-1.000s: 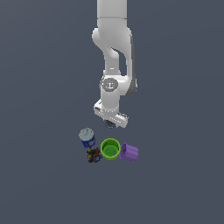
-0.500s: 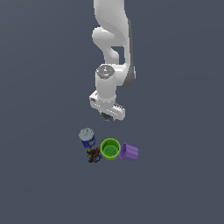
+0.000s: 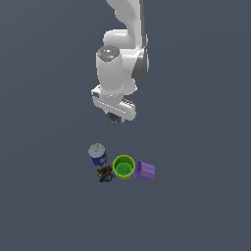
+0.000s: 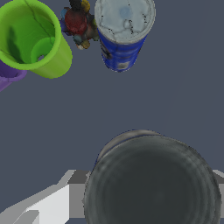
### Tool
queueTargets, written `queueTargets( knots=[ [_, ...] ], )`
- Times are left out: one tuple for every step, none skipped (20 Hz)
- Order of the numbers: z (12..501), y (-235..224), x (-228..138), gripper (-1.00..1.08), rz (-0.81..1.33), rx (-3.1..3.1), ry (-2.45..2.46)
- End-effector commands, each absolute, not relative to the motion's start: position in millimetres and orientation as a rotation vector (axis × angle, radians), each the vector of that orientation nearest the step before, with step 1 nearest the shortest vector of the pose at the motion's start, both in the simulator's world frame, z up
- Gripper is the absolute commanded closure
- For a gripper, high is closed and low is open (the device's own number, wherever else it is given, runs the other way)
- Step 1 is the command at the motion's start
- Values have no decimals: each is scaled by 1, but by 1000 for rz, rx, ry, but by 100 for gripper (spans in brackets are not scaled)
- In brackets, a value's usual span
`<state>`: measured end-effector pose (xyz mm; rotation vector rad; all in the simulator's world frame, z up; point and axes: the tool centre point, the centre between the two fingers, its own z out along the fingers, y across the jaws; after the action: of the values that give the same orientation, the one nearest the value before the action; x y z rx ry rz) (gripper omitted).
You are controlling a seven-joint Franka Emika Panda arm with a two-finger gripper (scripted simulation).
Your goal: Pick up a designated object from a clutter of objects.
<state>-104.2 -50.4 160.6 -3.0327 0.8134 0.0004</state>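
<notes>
My gripper (image 3: 114, 116) hangs well above the floor and is shut on the designated object (image 3: 114, 120), a short dark grey-black round cylinder. In the wrist view the cylinder (image 4: 151, 179) fills the space between my fingers (image 4: 48, 203), and my gripper (image 4: 146, 194) closes around it. The clutter lies on the floor below. It holds a blue can with a grey top (image 3: 97, 154), a green cup (image 3: 123, 166), a purple cup on its side (image 3: 145, 170) and a tiny dark multicoloured piece (image 3: 104, 174).
In the wrist view the blue can (image 4: 124, 30), the multicoloured piece (image 4: 78, 24), the green cup (image 4: 33, 37) and a sliver of the purple cup (image 4: 6, 76) sit close together. The dark grey floor (image 3: 196, 206) surrounds them.
The arm has risen, lifting the dark cylinder farther above the clutter. The can, cups and small piece have not moved.
</notes>
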Motion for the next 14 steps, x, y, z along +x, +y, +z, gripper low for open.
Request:
queueTargets(
  knots=[
    [183,-57,-109,108,0,-3033,813],
    [192,-60,-111,108,0,-3033,813],
    [201,-63,-113,108,0,-3032,814],
    [209,-66,-114,108,0,-3032,814],
    [218,-69,-116,108,0,-3032,814],
    [227,-72,-118,108,0,-3032,814],
    [235,-74,-120,108,0,-3032,814],
    [244,-77,-121,108,0,-3032,814],
    [253,-80,-123,108,0,-3033,814],
    [261,-83,-124,108,0,-3033,814],
    [270,-85,-126,108,0,-3033,814],
    [278,-88,-128,108,0,-3033,814],
    [286,-90,-129,108,0,-3033,814],
    [293,-93,-130,108,0,-3033,815]
  ],
)
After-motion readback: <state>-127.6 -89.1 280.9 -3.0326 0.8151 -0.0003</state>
